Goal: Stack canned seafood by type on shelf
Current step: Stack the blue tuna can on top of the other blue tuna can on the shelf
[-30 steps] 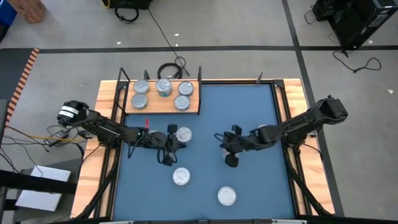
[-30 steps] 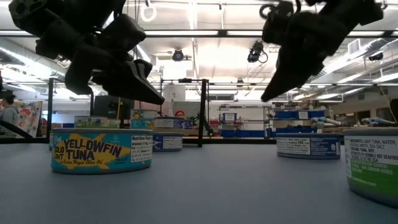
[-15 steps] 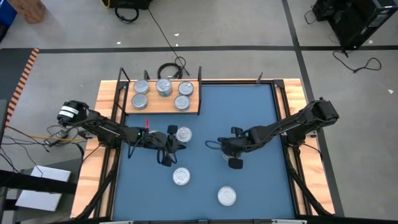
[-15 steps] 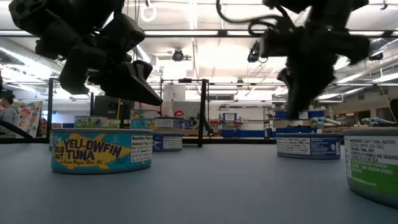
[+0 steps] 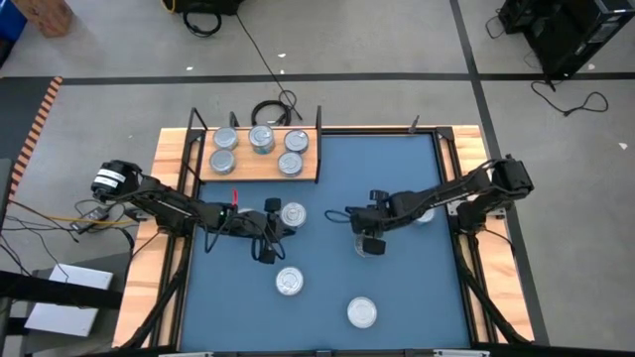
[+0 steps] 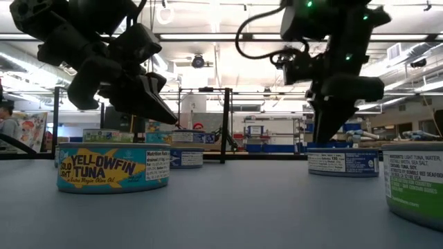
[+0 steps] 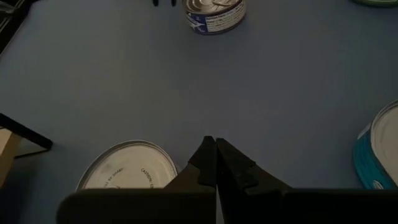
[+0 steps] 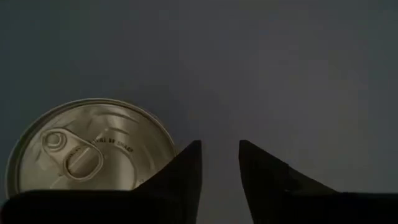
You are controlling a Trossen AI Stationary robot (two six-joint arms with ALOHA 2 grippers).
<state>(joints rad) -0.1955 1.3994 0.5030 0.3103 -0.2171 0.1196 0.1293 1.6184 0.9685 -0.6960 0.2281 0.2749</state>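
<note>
The right gripper has dropped lower above the blue mat over the last second and tipped nose-down, so that it now points at the table instead of hanging slanted above it. Its fingers, pressed together a second ago, have parted, and its wrist view shows a clear gap between the two tips with bare mat under it. A pull-tab tin lies right beside one fingertip, not yet between the jaws. This looks like the approach to a pick, with the gripper needing to shift sideways to reach the tin. The left gripper has not moved; it hovers low over the left part of the mat with its fingers shut on nothing, close beside a plain-lidded tin. Two more tins lie on the mat nearer the front edge, one by the left arm and one further right. The shelf, a wooden board at the back left corner, already holds five tins, so the sorting seems partly done, with several tins left to carry over.
</note>
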